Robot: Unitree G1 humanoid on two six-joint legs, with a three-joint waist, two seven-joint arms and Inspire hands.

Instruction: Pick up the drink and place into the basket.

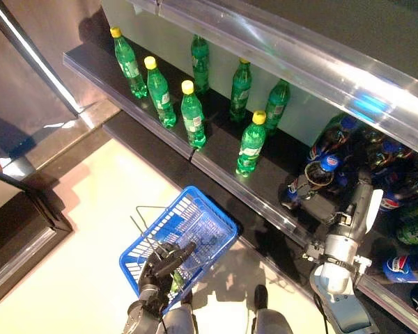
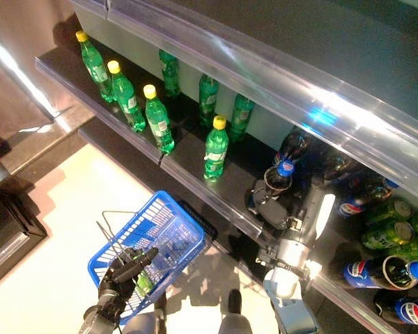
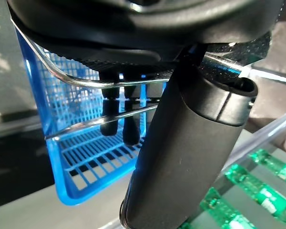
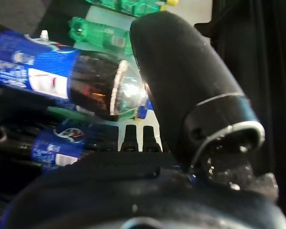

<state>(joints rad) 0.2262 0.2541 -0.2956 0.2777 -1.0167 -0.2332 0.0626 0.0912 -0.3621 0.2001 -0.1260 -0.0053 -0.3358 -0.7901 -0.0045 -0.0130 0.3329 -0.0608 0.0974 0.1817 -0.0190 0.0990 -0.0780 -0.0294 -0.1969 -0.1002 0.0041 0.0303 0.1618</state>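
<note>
Showing as blue moulded plastic lattice basket (image 1: pixel 195 223), slightly glossy, with thin chromed wire handles (image 3: pixel 105 86); gleaming as translucent green plastic bottles with yellow caps (image 1: pixel 193 115); shining wetly as dark cola bottle with blue label (image 4: pixel 86 81); reflecting as polished black shelf (image 1: pixel 216 149) edged with clear strip; looking smooth and matt as dark hands (image 1: pixel 168 263).

Right hand (image 1: pixel 325 189) fingers hidden among the cola bottles (image 2: pixel 287 154); grip on any bottle unclear.

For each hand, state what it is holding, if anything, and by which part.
The left hand holds the blue basket by its wire handle. The right hand is at a cola bottle, but a hold cannot be told.
</note>
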